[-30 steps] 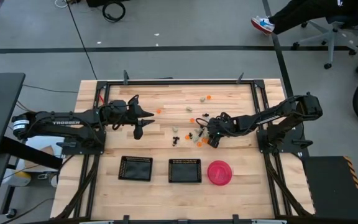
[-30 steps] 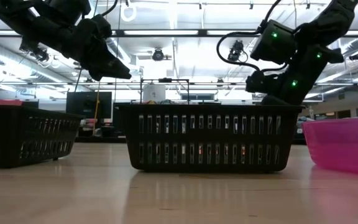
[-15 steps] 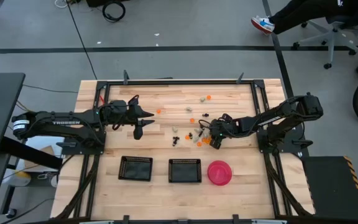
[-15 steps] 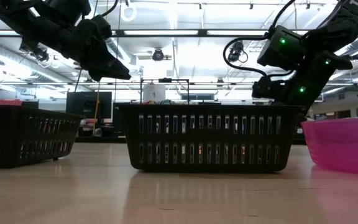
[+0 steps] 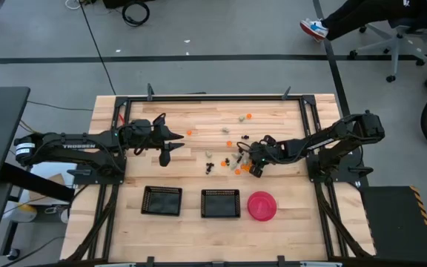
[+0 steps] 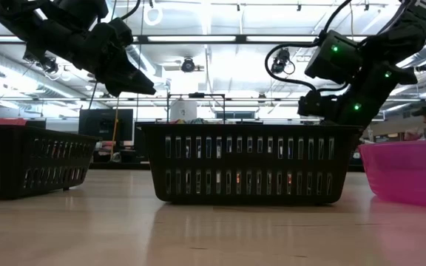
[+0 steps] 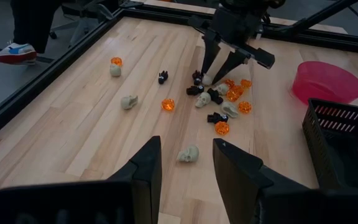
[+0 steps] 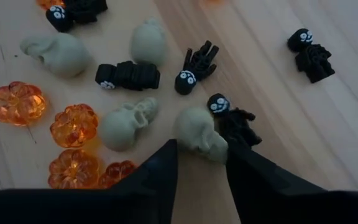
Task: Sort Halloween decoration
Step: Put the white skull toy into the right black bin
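The right gripper [image 8: 199, 163] sits low over the heap of trinkets near the table's middle, toward its right edge, its fingers part-way apart astride a pale skull [image 8: 201, 132], not yet clamped. The skull looks light, hard and rounded, likely to squirt loose; pinching across its widest sides seems safest. The left gripper [image 5: 167, 145] hovers spread, apart.

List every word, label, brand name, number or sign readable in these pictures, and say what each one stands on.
"TROSSEN": white lettering along the left arm, readable in the high view.
The start of the same lettering shows on the right arm. No other readable text: the black trays, the pink bowl and the Halloween trinkets bear no lettering. The black trinkets show only small white faces.
Screens and fixtures in the room behind the table are too far off to read.
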Controlling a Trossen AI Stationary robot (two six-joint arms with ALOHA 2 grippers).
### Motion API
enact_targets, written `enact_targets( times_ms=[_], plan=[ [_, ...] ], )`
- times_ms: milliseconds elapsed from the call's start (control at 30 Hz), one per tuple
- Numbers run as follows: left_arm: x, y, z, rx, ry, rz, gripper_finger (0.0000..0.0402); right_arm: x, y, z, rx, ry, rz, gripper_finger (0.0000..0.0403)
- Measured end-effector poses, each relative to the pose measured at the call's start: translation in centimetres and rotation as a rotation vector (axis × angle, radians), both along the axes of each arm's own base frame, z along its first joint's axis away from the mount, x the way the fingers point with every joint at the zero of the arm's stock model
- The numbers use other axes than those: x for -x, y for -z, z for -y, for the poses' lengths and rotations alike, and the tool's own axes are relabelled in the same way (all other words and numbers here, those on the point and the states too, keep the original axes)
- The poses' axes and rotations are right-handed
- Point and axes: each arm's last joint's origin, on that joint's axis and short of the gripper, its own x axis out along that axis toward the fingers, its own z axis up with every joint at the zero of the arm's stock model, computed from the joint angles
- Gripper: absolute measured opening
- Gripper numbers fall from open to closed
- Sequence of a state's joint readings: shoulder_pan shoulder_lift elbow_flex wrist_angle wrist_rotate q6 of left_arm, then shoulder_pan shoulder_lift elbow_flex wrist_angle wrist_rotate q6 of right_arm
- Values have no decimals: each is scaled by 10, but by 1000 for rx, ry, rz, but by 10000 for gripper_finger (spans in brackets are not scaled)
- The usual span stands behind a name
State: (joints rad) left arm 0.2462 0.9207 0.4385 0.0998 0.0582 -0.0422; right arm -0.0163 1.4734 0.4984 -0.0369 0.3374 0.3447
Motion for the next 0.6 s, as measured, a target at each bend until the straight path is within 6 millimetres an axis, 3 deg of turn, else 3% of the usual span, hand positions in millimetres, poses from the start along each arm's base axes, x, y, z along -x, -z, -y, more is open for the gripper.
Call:
enact_targets(
  times_ms=[300, 600],
  plan=[
    [0, 0, 0, 0, 0, 0, 116, 0, 0, 0, 3, -4, -1, 107],
    [0, 0, 0, 0, 0, 0, 116, -7, -5, 0, 28, -38, 67, 128]
  ],
)
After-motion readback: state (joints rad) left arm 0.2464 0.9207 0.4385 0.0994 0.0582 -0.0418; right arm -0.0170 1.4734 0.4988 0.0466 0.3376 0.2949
